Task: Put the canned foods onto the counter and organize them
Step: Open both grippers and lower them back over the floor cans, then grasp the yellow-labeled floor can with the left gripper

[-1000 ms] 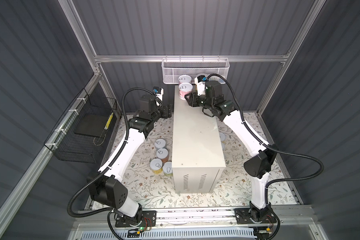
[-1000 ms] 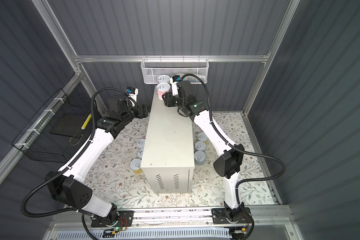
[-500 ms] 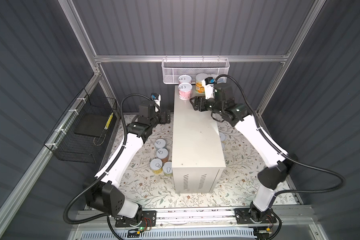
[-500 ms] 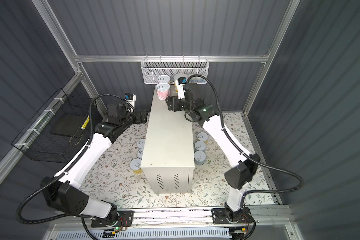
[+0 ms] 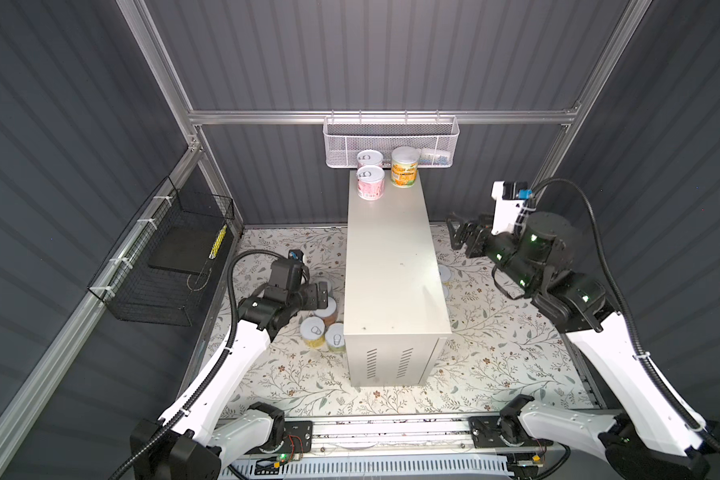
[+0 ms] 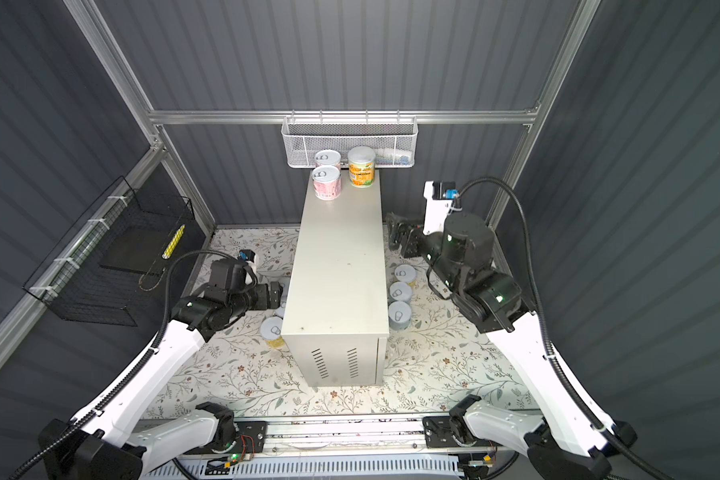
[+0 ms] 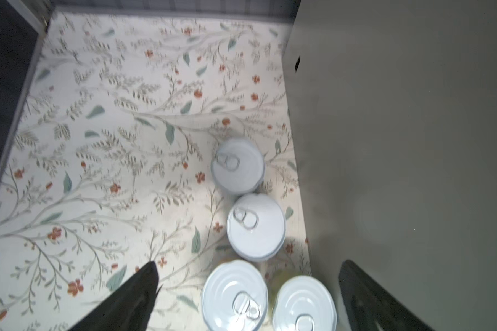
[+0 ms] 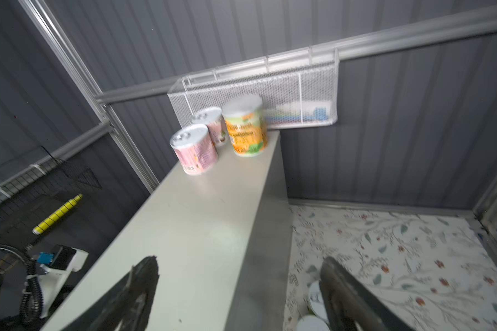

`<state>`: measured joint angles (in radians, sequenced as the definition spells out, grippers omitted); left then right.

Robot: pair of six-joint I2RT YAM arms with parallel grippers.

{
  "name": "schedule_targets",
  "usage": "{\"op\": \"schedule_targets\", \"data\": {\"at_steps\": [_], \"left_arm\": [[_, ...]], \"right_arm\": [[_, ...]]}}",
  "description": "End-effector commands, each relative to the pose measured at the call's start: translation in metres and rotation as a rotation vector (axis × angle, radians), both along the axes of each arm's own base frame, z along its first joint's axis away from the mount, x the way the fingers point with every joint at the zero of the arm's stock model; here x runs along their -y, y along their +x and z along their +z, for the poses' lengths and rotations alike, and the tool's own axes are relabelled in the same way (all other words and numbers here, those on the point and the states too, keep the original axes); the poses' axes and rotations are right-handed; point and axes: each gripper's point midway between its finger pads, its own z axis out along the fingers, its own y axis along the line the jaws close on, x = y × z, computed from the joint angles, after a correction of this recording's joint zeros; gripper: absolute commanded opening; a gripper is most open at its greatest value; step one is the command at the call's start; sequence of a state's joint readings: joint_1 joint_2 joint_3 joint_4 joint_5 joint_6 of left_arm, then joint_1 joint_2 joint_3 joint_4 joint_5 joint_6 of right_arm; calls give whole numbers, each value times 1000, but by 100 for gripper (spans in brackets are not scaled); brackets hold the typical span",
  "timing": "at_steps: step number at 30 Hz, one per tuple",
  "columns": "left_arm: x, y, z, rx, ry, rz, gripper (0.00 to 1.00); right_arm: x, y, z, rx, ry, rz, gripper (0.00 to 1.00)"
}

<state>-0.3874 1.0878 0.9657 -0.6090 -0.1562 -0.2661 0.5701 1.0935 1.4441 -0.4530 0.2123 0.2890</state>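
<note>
Right claw (image 5: 458, 232) withdrew off counter (image 5: 391, 266); basket (image 5: 391, 141) crowds cans (image 5: 370, 189).

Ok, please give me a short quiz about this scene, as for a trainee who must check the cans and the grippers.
1. How many cans stand on the counter?
2. True or false: the right gripper holds a can.
3. The orange can stands at the counter's: A far end, B middle, C near end.
Key: 1 three; 2 false; 3 A.
</note>
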Motion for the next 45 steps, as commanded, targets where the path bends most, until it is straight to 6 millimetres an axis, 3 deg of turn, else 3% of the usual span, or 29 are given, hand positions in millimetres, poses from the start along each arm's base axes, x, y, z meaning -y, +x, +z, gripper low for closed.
{"op": "schedule_targets", "data": {"at_steps": [1, 4, 9, 16, 30, 37, 45], "left_arm": [[-8, -22, -19, -69, -7, 58, 99], [-8, -30, -35, -99, -1, 82, 99], [-12, -27, -60, -143, 26, 161, 99], [-12, -23, -95, -204, 43, 205, 99], [-13, -16, -124, -219, 58, 232, 96], [-15, -21, -150, -270, 61, 263, 88], [-17, -25, -163, -299, 61, 283, 89]], "right_arm": [[14, -6, -44, -115, -17, -71, 90], [20, -10, -69, -169, -34, -92, 91], [18, -10, -89, -200, -36, -88, 92], [16, -5, -95, -209, -66, -83, 93], [22, -3, -105, -221, -77, -99, 94], [22, -1, -113, -243, -80, -99, 94], [19, 3, -119, -259, -83, -93, 94]]}}
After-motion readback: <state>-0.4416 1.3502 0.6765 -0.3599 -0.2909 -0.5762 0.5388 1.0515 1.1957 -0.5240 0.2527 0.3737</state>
